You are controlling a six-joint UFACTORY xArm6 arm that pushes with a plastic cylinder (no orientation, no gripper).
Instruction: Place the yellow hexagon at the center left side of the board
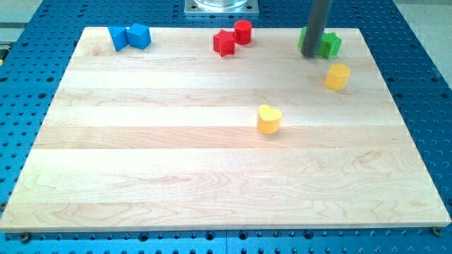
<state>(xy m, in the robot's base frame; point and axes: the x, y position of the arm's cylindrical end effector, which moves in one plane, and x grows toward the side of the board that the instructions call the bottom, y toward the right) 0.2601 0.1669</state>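
Note:
The yellow hexagon point(337, 76) lies on the wooden board point(141, 162) at the view's upper right. My tip point(311, 54) stands just above and to the left of it, a short gap apart, in front of the green blocks point(329, 44). A yellow heart point(269, 119) lies near the board's middle, below and to the left of the hexagon.
A red star point(224, 44) and a red cylinder point(243, 32) sit together at the top middle. Two blue blocks point(130, 37) touch each other at the top left. A metal base plate point(221, 7) is above the board's top edge.

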